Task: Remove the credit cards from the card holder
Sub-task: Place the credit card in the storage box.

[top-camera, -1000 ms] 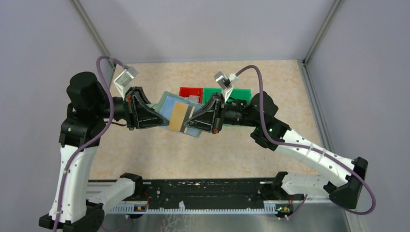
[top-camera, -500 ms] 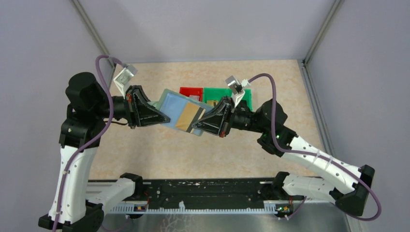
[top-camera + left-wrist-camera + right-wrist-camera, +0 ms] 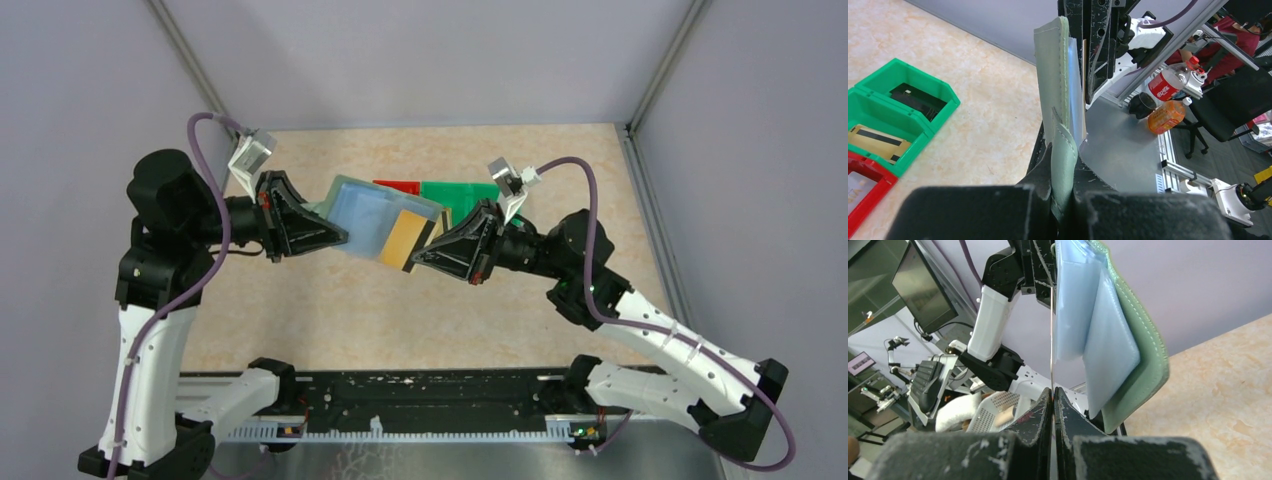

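Note:
The card holder [image 3: 362,212], pale grey-green with blue inner pockets, hangs open in the air between both arms. My left gripper [image 3: 338,238] is shut on its left edge. In the left wrist view the holder [image 3: 1052,75] stands edge-on between that gripper's [image 3: 1064,167] shut fingers. My right gripper [image 3: 419,257] is shut on a tan credit card [image 3: 405,240] with a dark stripe, which sticks partly out of the holder's right side. In the right wrist view the card [image 3: 1052,340] is a thin edge held by the gripper [image 3: 1053,391], with the holder [image 3: 1143,347] beside it.
A red bin [image 3: 397,186] and a green bin [image 3: 462,195] stand on the table behind the holder. In the left wrist view the green bins [image 3: 943,92] hold a dark card [image 3: 915,95] and a tan striped card [image 3: 875,142]; the red bin [image 3: 870,197] holds a pale card.
My right gripper has moved right with the tan card, sliding it further out. The left gripper and holder have tilted and shifted slightly up and back.

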`<state>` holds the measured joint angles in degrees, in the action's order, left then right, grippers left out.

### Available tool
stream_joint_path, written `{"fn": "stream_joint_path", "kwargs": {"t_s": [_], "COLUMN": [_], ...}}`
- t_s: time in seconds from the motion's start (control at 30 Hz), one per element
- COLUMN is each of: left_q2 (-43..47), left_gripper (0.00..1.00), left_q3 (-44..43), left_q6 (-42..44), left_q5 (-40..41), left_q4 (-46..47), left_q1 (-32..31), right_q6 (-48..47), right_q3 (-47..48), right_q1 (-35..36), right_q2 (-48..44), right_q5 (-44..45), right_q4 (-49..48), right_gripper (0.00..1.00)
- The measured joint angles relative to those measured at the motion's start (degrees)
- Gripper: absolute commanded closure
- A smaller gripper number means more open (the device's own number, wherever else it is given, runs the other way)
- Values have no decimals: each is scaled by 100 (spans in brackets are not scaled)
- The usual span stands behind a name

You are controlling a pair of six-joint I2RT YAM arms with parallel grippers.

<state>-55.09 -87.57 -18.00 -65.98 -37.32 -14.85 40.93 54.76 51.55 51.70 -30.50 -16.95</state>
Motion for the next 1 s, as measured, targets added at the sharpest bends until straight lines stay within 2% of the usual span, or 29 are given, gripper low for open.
{"fn": "stream_joint_path", "kwargs": {"t_s": [0.33, 0.47, 0.73, 0.87, 1.0], "left_q2": [-2, 4, 286, 586, 660], "left_gripper": [100, 100, 100, 100, 100], "left_q3": [-48, -151, -59, 42, 42], "left_q6": [179, 415, 826, 999, 1193], "left_q5": [146, 308, 431, 479, 446], "left_q4": [-103, -234, -118, 0, 15], "left_q1": [0, 0, 0, 0, 0], "right_q6": [70, 79, 146, 0, -365], "right_q3": [-4, -42, -450, -457, -420], "right_q1": [-98, -682, -2647, -2966, -2973], "right_q2": [177, 4, -754, -498, 317], "right_q5": [-247, -323, -726, -793, -557], "right_q4": [114, 444, 1397, 1845, 2218], "right_gripper": [100, 100, 100, 100, 100]}}
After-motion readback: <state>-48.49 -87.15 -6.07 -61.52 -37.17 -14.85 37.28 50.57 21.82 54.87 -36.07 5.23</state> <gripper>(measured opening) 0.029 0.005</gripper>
